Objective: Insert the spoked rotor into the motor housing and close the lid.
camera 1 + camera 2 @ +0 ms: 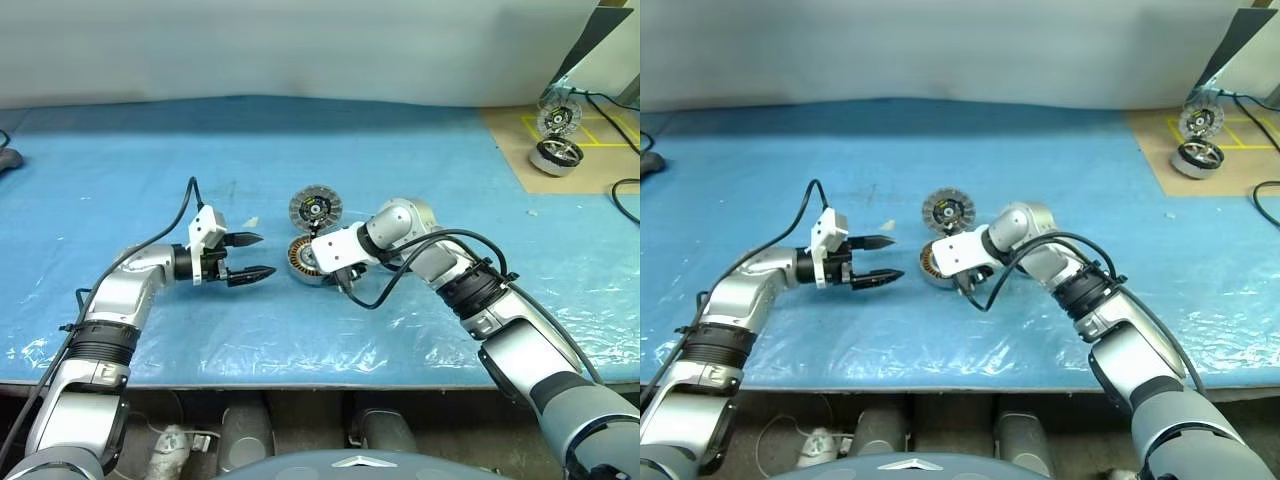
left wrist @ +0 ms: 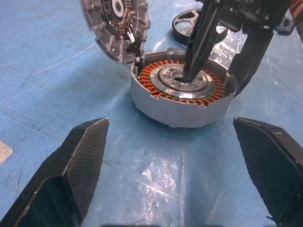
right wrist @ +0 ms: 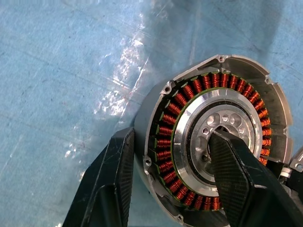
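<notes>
The motor housing [image 1: 303,258] sits mid-table on the blue sheet, its copper windings [image 3: 166,142] ringing a silvery core. The lid [image 1: 315,208] stands tilted up at the housing's far edge, with its segmented face showing. My right gripper [image 3: 171,134] straddles the housing's side. One finger [image 2: 199,42] reaches into the centre and the other presses the outer wall. A small dark spoked rotor [image 2: 176,28] lies flat on the sheet just past the housing. My left gripper [image 1: 266,254] hangs open a short way to the housing's left, pointing at it.
A second motor [image 1: 556,157] with its raised lid [image 1: 555,118] stands on a cardboard mat [image 1: 510,140] at the far right, with cables beside it. A small white scrap [image 1: 245,222] lies near the left gripper. The table's front edge [image 1: 300,385] runs close below both arms.
</notes>
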